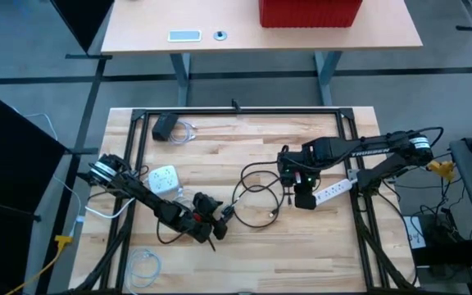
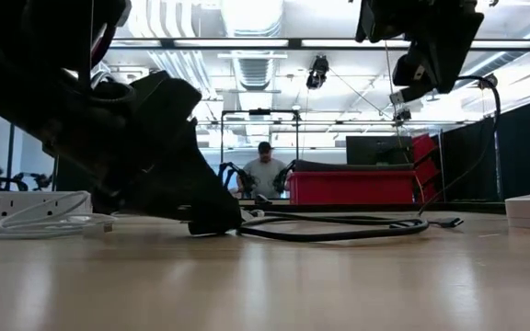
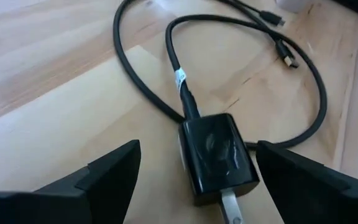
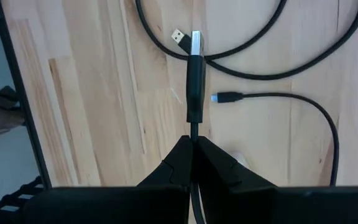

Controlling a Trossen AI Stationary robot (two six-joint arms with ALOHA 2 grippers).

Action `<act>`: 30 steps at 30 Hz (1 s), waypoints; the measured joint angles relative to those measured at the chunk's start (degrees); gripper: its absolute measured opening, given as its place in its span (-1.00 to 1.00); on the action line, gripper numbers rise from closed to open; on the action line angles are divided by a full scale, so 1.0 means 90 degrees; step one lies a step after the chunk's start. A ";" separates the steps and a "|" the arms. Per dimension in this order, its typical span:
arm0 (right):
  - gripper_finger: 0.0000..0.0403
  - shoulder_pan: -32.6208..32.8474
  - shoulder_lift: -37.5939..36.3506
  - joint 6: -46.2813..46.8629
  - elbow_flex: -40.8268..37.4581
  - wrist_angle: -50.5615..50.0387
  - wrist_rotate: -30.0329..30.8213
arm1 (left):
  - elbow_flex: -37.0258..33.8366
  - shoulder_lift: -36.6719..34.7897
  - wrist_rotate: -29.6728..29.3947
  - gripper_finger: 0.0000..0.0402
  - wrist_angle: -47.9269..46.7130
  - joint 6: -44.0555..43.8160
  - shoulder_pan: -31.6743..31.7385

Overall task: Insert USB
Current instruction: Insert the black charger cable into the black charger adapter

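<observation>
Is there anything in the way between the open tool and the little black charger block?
Nothing visible. The left tool is open right around the black charger block, fingers either side, only bare table between. The right tool holds a USB cable.
</observation>
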 joint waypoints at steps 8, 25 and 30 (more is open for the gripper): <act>-1.00 0.0002 0.0000 0.0027 -0.0140 0.0523 0.0094 | 0.0149 0.0000 0.0093 -0.16 -0.0525 0.0341 0.0019; -1.00 0.0854 0.0002 0.0224 -0.0806 0.3208 0.0769 | 0.0040 -0.1850 0.2232 -0.27 -0.0259 0.4014 0.0635; -1.00 0.0917 0.0309 0.0985 -0.0356 0.2577 0.1356 | 0.0145 -0.2028 0.2996 -0.27 -0.0753 0.4246 0.1526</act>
